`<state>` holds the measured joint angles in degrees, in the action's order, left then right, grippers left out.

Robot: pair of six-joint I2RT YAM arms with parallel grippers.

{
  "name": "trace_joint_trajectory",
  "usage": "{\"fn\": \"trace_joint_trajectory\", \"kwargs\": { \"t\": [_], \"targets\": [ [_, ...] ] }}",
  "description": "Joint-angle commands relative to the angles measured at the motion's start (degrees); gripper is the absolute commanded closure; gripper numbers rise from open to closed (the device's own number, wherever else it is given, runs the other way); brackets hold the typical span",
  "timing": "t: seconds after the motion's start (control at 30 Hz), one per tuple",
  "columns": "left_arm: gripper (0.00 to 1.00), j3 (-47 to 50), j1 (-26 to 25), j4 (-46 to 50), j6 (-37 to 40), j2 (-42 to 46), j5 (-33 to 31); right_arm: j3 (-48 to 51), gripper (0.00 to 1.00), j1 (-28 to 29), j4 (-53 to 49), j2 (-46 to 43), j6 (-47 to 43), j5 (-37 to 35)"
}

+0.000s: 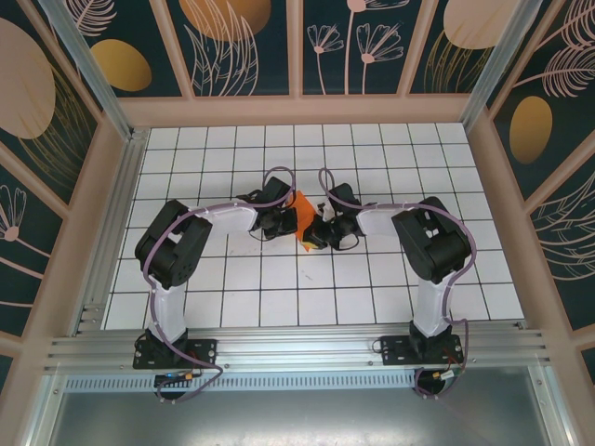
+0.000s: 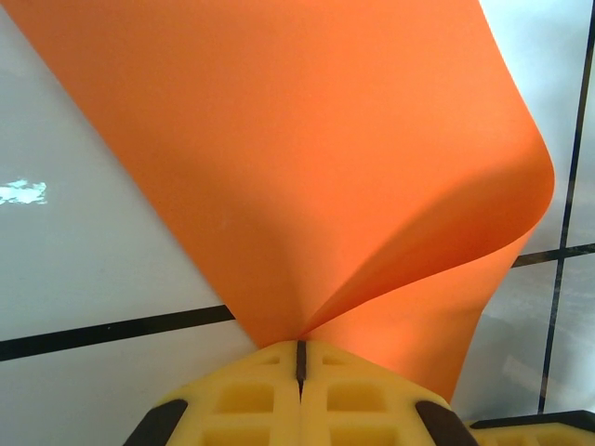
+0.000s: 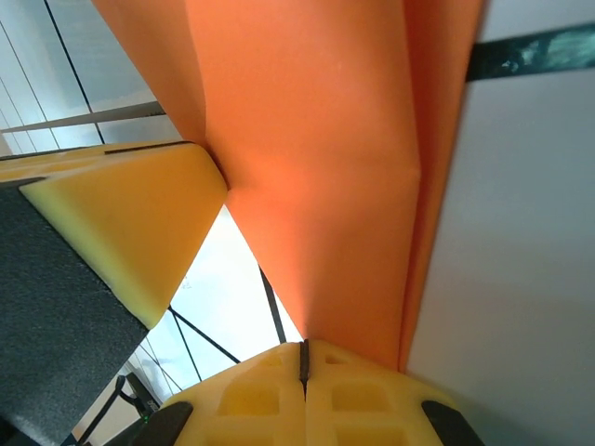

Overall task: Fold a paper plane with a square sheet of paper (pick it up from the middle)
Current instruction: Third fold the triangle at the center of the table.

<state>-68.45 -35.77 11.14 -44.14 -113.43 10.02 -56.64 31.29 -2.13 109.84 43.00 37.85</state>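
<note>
The left gripper is closed on the square sheet of paper, which is held up over the middle of the counter, between the 2 arms. Whether its lowest corner touches the tiles I cannot tell.

In the left wrist view this gripper has its yellow fingertips pressed together, with only a dark seam between them. The sheet fans up from that pinch, so the paper lies straight ahead of the gripper. Its right part rolls over in 1 soft, rounded bend (no sharp crease shows there).

From above, the orange reads as a narrow strip. Its long axis runs from the counter's far edge toward the near edge, crosswise to both grippers.

The right gripper is clamped on the sheet from the opposite side. In its own wrist view the right gripper is shut the same way, and the paper rises from it. There is 1 straight line up it, a fold or a layer's edge; I cannot tell which.

Neither arm is nearer, since both touch the sheet. The paper looks thin, matte and plain, and it bends easily. The fingertips look like soft moulded foam with hollow cells, and the counter is glossy white tile with dark lines. I judge the coming move depends on these 2 facing pinches.
</note>
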Motion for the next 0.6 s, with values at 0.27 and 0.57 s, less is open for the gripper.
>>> {"fn": "trace_joint_trajectory", "kwargs": {
  "t": [0.27, 0.57],
  "targets": [
    [1.0, 1.2, -0.1, 4.5, 1.0, -4.9, -4.5, 1.0, 1.0, 0.4, -5.5, -4.2, -6.4, 1.6],
    [1.0, 1.1, -0.1, 4.4, 0.9, -4.9, -4.5, 1.8, 1.0, 0.4, -6.5, 0.4, -6.3, -1.3]
  ]
}}
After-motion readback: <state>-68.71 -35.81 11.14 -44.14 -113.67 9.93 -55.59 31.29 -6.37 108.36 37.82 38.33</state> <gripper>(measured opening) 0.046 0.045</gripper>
